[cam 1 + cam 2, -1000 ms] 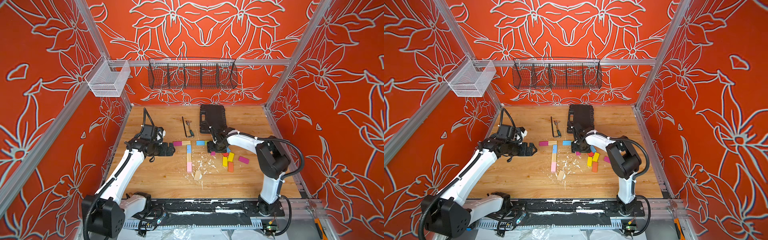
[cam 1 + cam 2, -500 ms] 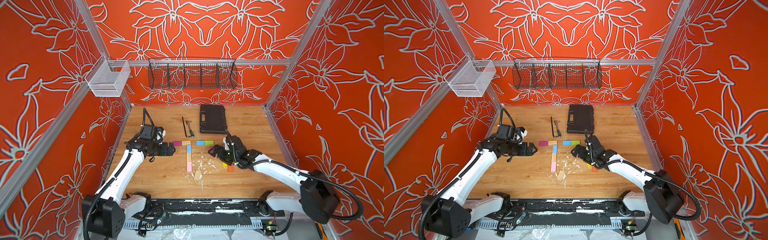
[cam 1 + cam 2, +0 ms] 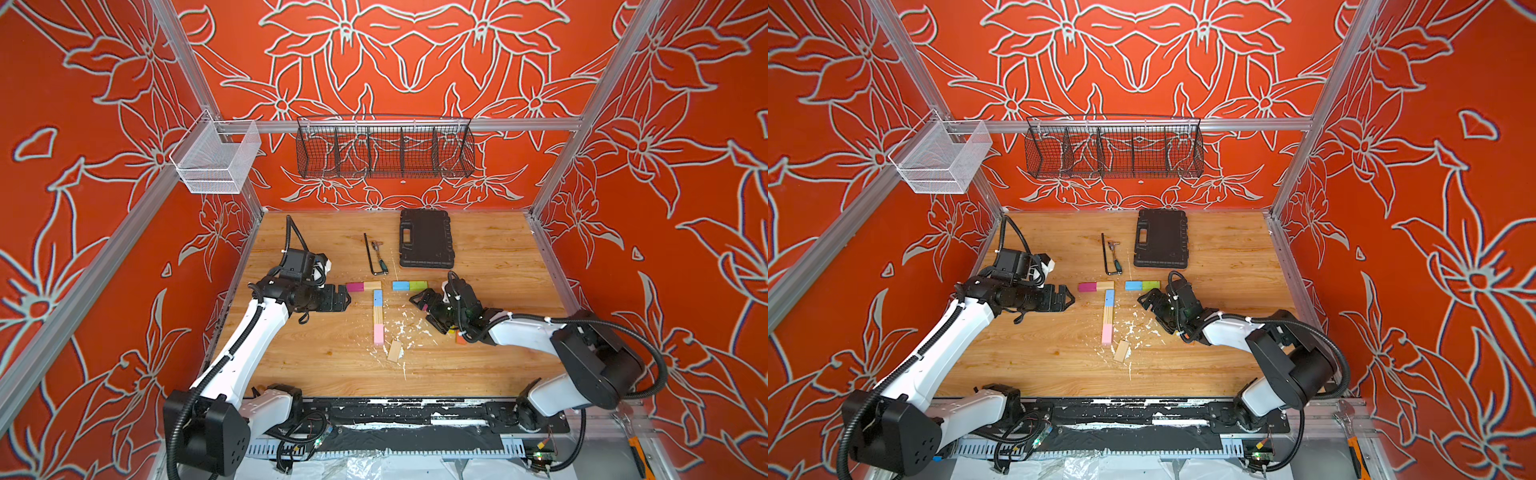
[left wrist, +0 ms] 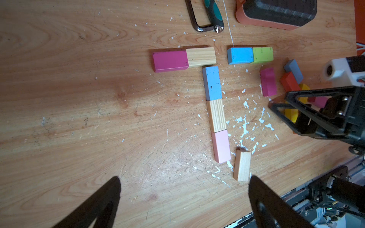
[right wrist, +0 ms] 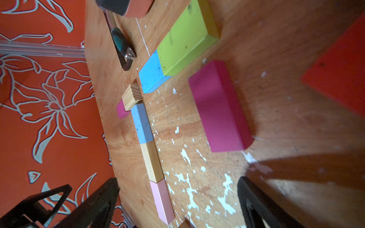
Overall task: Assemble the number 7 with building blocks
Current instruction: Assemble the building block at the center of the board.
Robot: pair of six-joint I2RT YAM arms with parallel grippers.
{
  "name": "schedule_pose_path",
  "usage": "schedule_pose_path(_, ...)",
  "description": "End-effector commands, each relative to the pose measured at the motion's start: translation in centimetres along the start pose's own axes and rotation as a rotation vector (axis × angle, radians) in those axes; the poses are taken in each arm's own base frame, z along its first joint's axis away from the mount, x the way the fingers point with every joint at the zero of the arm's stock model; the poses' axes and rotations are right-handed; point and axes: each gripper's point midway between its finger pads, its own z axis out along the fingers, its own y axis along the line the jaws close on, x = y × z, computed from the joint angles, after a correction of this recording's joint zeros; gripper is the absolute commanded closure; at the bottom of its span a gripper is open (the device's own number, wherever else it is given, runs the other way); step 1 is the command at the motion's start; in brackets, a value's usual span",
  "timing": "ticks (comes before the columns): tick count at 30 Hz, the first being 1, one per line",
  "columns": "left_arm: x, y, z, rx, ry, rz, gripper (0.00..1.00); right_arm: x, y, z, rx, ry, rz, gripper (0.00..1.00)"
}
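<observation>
Showing in both top views the number 7 (image 3: 377, 309) lying flat on the scuffed wooden table (image 3: 478, 257): smooth painted and raw-grained rectangular bricks, two across, three down. Holding the left gripper (image 3: 347, 297) wide open and empty beside its top bar. Spreading the right gripper (image 3: 422, 309) empty over a matte magenta block (image 5: 219, 106), appearing whole only in the wrist views.
</observation>
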Motion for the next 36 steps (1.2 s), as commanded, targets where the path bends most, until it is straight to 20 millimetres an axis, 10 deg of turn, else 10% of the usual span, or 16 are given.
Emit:
schedule_pose_path(1,0.3,0.2,0.1,0.003,0.003,0.009,0.02,-0.2,0.9,0.4,-0.058,-0.007,0.043,0.04)
schedule_pose_path(36,0.3,0.5,0.4,-0.001,0.012,0.001,0.02,-1.3,-3.2,1.8,-0.006,0.014,0.116,0.05)
